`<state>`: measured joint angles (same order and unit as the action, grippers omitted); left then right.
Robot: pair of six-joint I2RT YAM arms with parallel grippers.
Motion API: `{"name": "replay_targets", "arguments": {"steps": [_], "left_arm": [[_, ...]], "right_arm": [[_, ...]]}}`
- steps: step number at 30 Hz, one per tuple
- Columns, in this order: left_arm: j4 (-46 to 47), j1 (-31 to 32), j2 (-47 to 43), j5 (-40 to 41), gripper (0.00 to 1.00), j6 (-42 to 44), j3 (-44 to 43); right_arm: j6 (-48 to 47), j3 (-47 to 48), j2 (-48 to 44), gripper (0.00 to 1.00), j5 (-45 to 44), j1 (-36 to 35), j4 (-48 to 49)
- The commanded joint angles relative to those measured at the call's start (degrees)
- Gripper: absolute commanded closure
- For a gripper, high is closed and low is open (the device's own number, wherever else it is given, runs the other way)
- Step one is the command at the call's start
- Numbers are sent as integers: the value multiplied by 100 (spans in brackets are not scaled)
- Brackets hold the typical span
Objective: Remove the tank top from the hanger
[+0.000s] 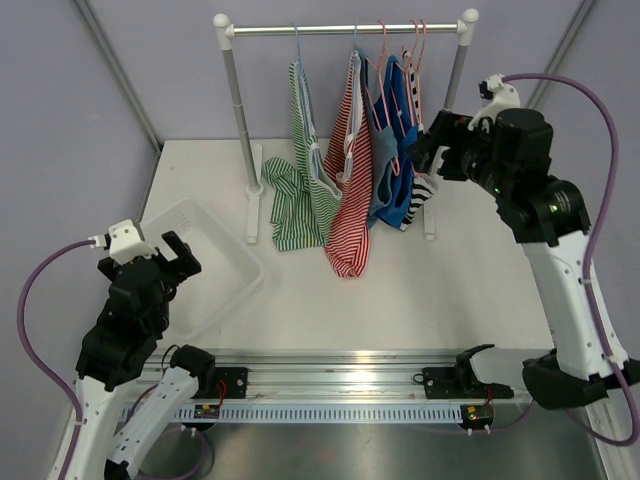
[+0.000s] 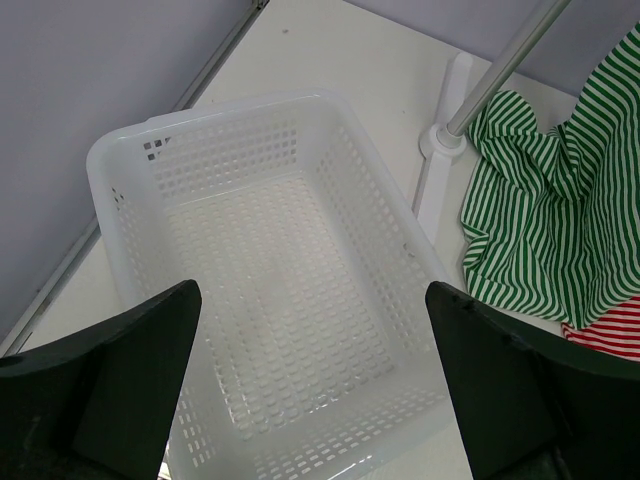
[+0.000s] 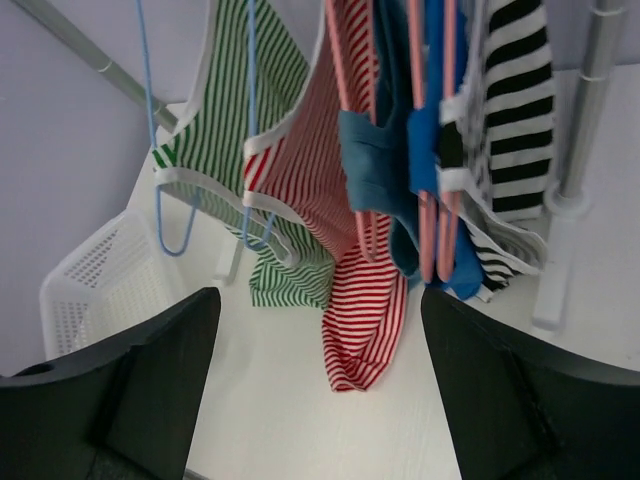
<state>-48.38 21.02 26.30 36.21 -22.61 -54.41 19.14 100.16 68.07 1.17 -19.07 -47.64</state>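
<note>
Lilac walls back a white table (image 1: 300, 310), and your landmark is the clothes rack (image 1: 345, 30) at its far side. You're at the approach step: nothing is gripped yet. Your right gripper (image 1: 420, 152) hovers at the rack's right end, jaws spread wide and empty, just beside the black-and-white tank top (image 1: 425, 190), which hangs last on the rail from a pink hanger (image 3: 446, 150) (not your target, though nearest). Next, close on the target top's hem or strap and work it off the hanger. Your left gripper (image 1: 165, 255), equally wide and empty, hangs well left of the rack over the white basket (image 1: 235, 270).
</note>
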Motion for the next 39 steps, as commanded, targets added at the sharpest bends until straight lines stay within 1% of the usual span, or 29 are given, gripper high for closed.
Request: {"name": "replay_targets", "arguments": {"steps": [1, 3, 4, 6, 7, 8, 9, 10, 12, 13, 16, 18, 21, 27, 31, 32, 35, 37, 38, 39], "left_arm": [[452, 17, -108, -42, 1, -68, 176], [444, 17, -82, -44, 1, -77, 177], [435, 17, -38, -43, 1, -85, 177], [443, 17, -20, -87, 1, -77, 185], [461, 17, 6, -96, 1, -77, 212], [470, 17, 6, -140, 1, -85, 212], [496, 17, 24, -175, 1, -68, 229], [496, 17, 33, -262, 1, -51, 238], [496, 17, 85, -298, 1, -42, 238], [488, 17, 85, -307, 1, -59, 247], [461, 17, 77, -298, 1, -68, 256], [478, 17, 50, -290, 1, -68, 264], [505, 17, 68, -325, 1, -51, 282], [531, 17, 173, -430, 1, -24, 282], [531, 17, 173, -456, 1, -15, 291], [549, 17, 156, -465, 1, -15, 291], [558, 17, 147, -509, 1, 11, 308], [575, 17, 156, -562, 1, 20, 300], [575, 17, 156, -588, 1, 29, 308], [601, 17, 164, -597, 1, 29, 308]], "right_arm": [[56, 722, 704, 11, 262, -446, 430], [-6, 1030, 1048, 11, 43, -728, 518], [-102, 1484, 1476, 12, -63, -999, 458], [-199, 1987, 1918, 12, -441, -1186, 283], [-278, 2521, 2355, 13, -520, -1300, 212], [-322, 2787, 2560, 13, -600, -1449, 159], [-366, 3051, 2971, 13, -818, -1529, 63], [-445, 3567, 3166, 13, -898, -1582, -8], [-542, 4132, 3597, 15, -1039, -1731, -201], [-647, 4700, 4025, 16, -1101, -1775, -272], [-797, 5389, 4651, 20, -1128, -1828, -343], [-832, 5365, 4776, 27, -1084, -1855, -72], [-911, 5259, 4943, 28, -953, -1890, 245], [-1017, 5690, 5602, 30, -793, -1960, 430], [-1254, 5463, 5734, 38, -1162, -2022, 773], [-1298, 5444, 5761, 41, -1302, -2022, 843], [-1430, 5602, 5954, 48, -1461, -2022, 940], [-1509, 5637, 5998, 51, -1611, -2022, 1037], [-1518, 5620, 5998, 56, -1707, -2022, 1081], [-1518, 5620, 5998, 59, -1751, -2030, 1151]]}}
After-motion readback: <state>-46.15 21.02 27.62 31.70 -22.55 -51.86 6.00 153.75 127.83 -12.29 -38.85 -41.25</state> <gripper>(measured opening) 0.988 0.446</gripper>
